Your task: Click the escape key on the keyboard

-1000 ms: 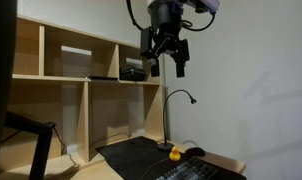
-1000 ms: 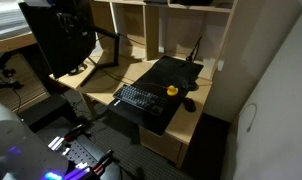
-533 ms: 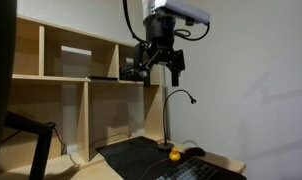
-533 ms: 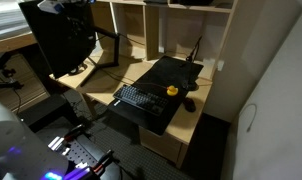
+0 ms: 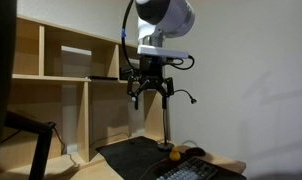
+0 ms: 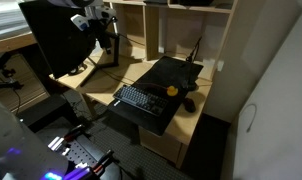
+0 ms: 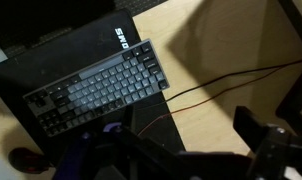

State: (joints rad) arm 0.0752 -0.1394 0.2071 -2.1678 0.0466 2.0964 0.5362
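Note:
The keyboard is dark with grey keys and lies on a black desk mat. In the wrist view it is at upper left, tilted. It also shows in both exterior views. My gripper hangs high above the desk, fingers pointing down and spread, empty. In the wrist view my gripper is over the mat's edge and bare wooden desk, its left finger close to the keyboard. Its dark fingers fill the bottom edge. The individual keys can be told apart.
A small yellow object and a dark mouse sit beside the keyboard. A gooseneck lamp stands at the desk's back. Wooden shelves stand behind, a monitor to one side. An orange cable crosses the desk.
The arm has swung and come down. In an exterior view the gripper dropped from beside the upper shelf to mid-height, still pointing down.

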